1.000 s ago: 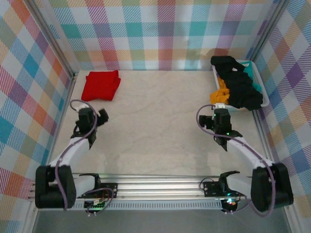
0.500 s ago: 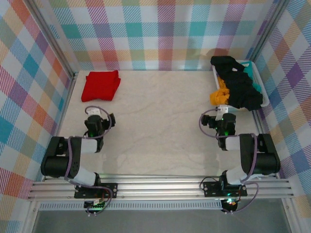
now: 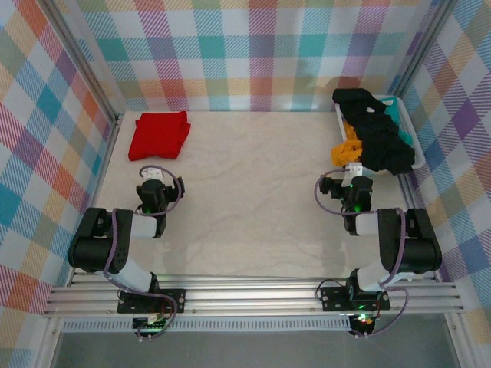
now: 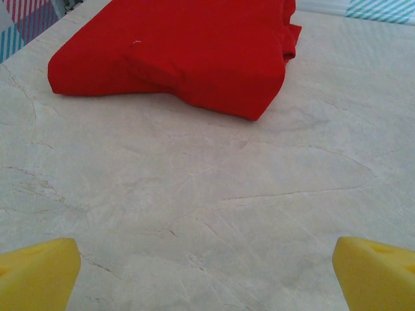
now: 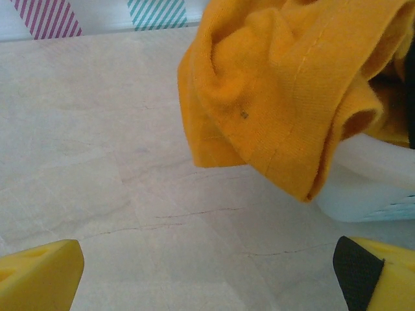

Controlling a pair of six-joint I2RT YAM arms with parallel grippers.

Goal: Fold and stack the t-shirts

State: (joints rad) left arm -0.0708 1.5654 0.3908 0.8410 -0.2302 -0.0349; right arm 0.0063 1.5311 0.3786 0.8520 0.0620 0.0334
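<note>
**Top external view.** The folded red t-shirt lies in the far left corner of the counter. The black t-shirt and the orange-yellow t-shirt are heaped in the basket at the far right corner. Over the last second the left arm and right arm have shifted a little and now sit folded towards the near edge. The red t-shirt has not moved. Both sets of jaws face the far edge, left jaws short of the red t-shirt, right jaws short of the basket.

**Left wrist view.** You see the left jaws spread wide and holding nothing, with bare counter between the yellow fingertips. The red t-shirt lies ahead, well clear of them.

**Right wrist view.** The right jaws are likewise wide and empty. The orange-yellow t-shirt hangs over the basket wall, just ahead and to the right.

**Reading.** The folded shape suggests the red t-shirt is done. You most likely take the orange-yellow t-shirt next, as it is the nearest unfolded one.
</note>
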